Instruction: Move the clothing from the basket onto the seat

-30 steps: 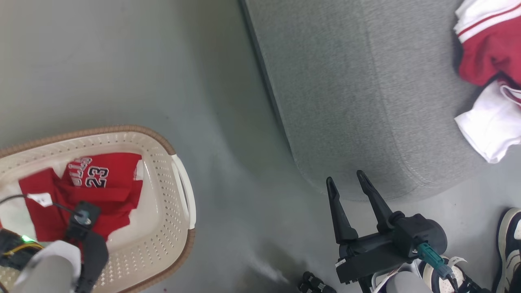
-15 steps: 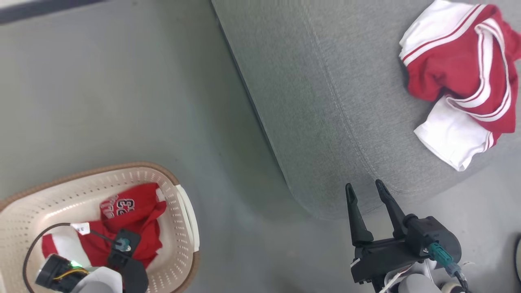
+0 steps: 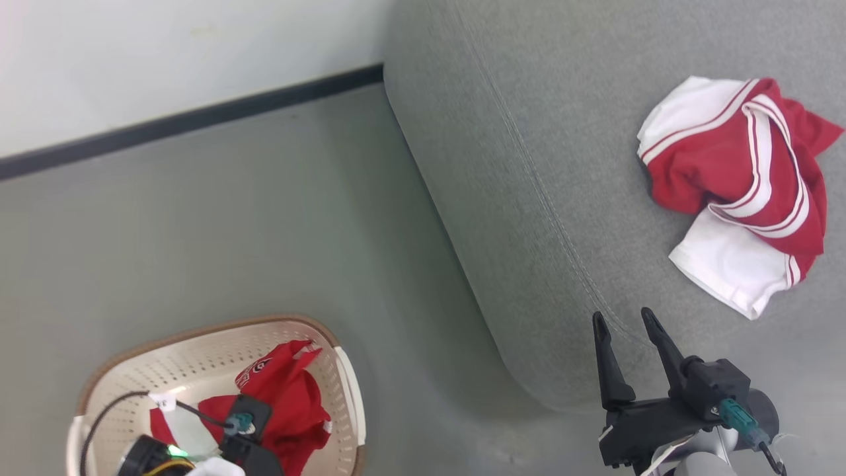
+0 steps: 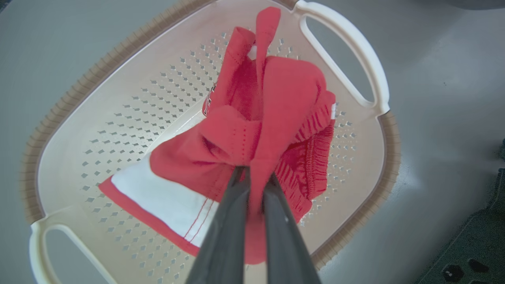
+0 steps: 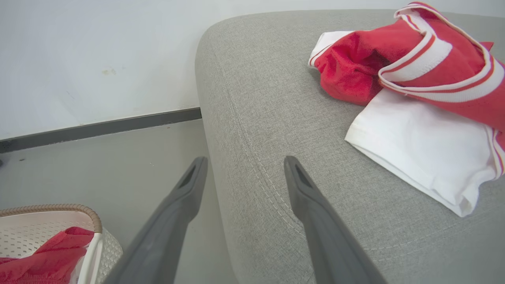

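Note:
My left gripper is shut on a bunched fold of red clothing with a white panel, and the garment hangs from the fingers above the floor of the cream basket. In the head view that basket stands on the floor at the lower left with the red garment raised inside it. The grey seat fills the right side. A second red and white garment lies crumpled on it. My right gripper is open and holds nothing, over the seat's near corner.
Bare grey floor separates the basket from the seat. A white wall with a dark baseboard runs behind both. The basket's white side handle faces the seat.
The head camera has swung, bringing the wall and more of the seat into view. The red garment, spread flat with its number showing a second ago, is now bunched and raised by my left gripper.

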Controlling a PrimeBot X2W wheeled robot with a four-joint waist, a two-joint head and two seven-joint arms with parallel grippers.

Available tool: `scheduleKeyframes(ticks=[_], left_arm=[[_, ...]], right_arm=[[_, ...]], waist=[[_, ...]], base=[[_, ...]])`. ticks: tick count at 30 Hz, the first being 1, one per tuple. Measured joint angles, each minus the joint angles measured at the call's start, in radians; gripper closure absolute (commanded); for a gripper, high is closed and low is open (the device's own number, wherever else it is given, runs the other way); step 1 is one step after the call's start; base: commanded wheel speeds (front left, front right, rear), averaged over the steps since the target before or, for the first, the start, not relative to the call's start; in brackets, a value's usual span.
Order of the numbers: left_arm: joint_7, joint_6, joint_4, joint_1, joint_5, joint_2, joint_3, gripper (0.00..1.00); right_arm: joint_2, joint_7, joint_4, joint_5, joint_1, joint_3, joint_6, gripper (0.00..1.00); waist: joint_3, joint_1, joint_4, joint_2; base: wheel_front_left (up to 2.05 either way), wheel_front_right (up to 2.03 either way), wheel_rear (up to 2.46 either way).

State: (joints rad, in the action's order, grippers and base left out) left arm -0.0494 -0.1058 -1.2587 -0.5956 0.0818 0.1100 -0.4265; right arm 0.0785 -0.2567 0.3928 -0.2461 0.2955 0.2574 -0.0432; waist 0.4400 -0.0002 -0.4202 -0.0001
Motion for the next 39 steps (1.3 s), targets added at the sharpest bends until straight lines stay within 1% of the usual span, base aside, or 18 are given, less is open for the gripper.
scheduleKeyframes(ticks=[8, 10, 16, 23, 25, 31, 32, 36, 39], left_arm=[[-0.077, -0.002, 0.005, 0.051, 0.026, -0.041, 0.001, 1.00], [-0.095, -0.010, 0.006, 0.064, 0.033, -0.049, 0.000, 1.00], [-0.151, -0.010, 0.008, 0.115, 0.036, -0.055, -0.008, 1.00], [-0.181, -0.010, 0.029, 0.175, 0.043, -0.062, -0.016, 1.00], [-0.184, -0.018, 0.047, 0.183, 0.048, -0.063, -0.019, 1.00], [-0.195, -0.018, 0.111, 0.196, 0.059, -0.069, -0.017, 1.00], [-0.199, -0.018, 0.136, 0.200, 0.069, -0.069, -0.016, 1.00], [-0.199, -0.018, 0.197, 0.225, 0.101, -0.070, -0.004, 1.00], [-0.199, -0.018, 0.277, 0.241, 0.112, -0.070, 0.007, 1.00]], right_arm=[[0.030, 0.000, 0.034, 0.000, -0.045, -0.021, 0.015, 0.00], [0.037, 0.000, 0.039, 0.000, -0.059, -0.027, 0.018, 0.00], [0.049, 0.000, 0.058, 0.000, -0.092, -0.038, 0.028, 0.00], [0.055, 0.000, 0.065, -0.002, -0.171, -0.046, 0.038, 0.00], [0.057, 0.000, 0.063, -0.002, -0.193, -0.051, 0.040, 0.00], [0.059, 0.000, 0.050, -0.009, -0.226, -0.058, 0.044, 0.00], [0.059, 0.000, 0.048, -0.009, -0.229, -0.058, 0.044, 0.00], [0.058, 0.000, 0.038, -0.009, -0.246, -0.062, 0.045, 0.00], [0.059, 0.000, 0.036, -0.009, -0.267, -0.066, 0.045, 0.00]], waist=[[-0.115, 0.0000, 0.060, 0.0000], [-0.144, 0.0000, 0.076, 0.0000], [-0.232, 0.0001, 0.127, 0.0000], [-0.335, 0.0000, 0.183, 0.0000], [-0.360, 0.0000, 0.201, 0.0000], [-0.416, 0.0001, 0.255, 0.0000], [-0.431, 0.0001, 0.271, 0.0000], [-0.457, 0.0001, 0.299, 0.0000], [-0.472, 0.0001, 0.317, 0.0000]], base=[[0.00, 0.00, 0.00], [0.00, 0.00, 0.00], [0.00, 0.00, 0.00], [0.00, 0.00, 0.00], [0.00, 0.00, 0.00], [0.00, 0.00, 0.00], [0.00, 0.00, 0.00], [0.00, 0.00, 0.00], [0.00, 0.00, 0.00]])
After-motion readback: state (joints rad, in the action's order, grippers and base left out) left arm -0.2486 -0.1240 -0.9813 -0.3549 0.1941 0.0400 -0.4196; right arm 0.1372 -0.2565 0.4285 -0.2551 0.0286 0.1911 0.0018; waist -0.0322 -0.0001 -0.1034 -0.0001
